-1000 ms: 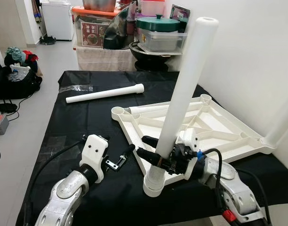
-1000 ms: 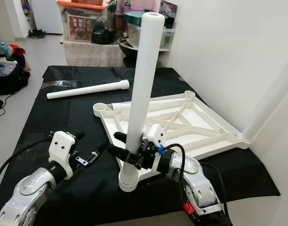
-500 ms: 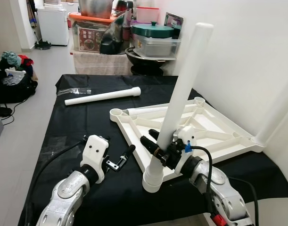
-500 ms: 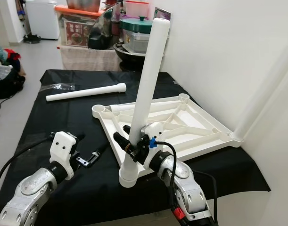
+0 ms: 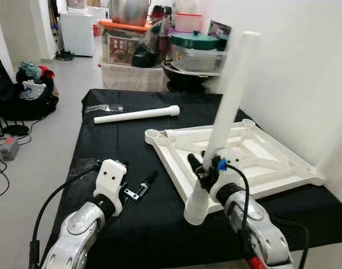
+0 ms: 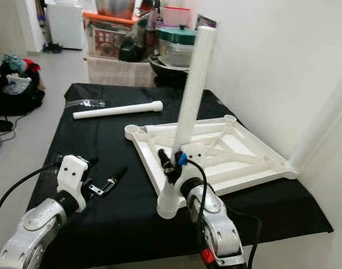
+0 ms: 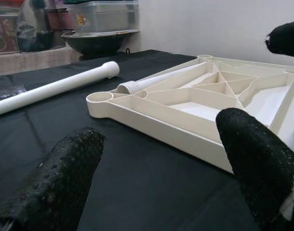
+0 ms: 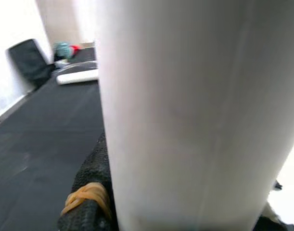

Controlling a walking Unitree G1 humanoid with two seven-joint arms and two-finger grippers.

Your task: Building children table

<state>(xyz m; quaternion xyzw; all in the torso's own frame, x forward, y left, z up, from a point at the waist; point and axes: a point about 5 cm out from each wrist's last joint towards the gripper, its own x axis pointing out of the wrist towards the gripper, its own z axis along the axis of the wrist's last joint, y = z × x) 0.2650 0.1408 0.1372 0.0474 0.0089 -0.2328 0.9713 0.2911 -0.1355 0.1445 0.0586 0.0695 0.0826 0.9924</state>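
Right claw (image 5: 200,168) grips the upright leg (image 5: 225,117), seemingly seated in the tabletop (image 5: 282,168); left claw (image 5: 144,184) released.

Tabletop panel (image 5: 271,159) lies underside-up on the counter (image 5: 115,151), right half, against the wall. I see one leg (image 5: 224,120) standing in its near corner socket, right tool (image 5: 207,168) around it low down. Second leg (image 5: 136,115) lies behind-left. Third leg (image 7: 161,79) lies inside the panel. Left tool (image 5: 143,185) is near-left, above the counter.
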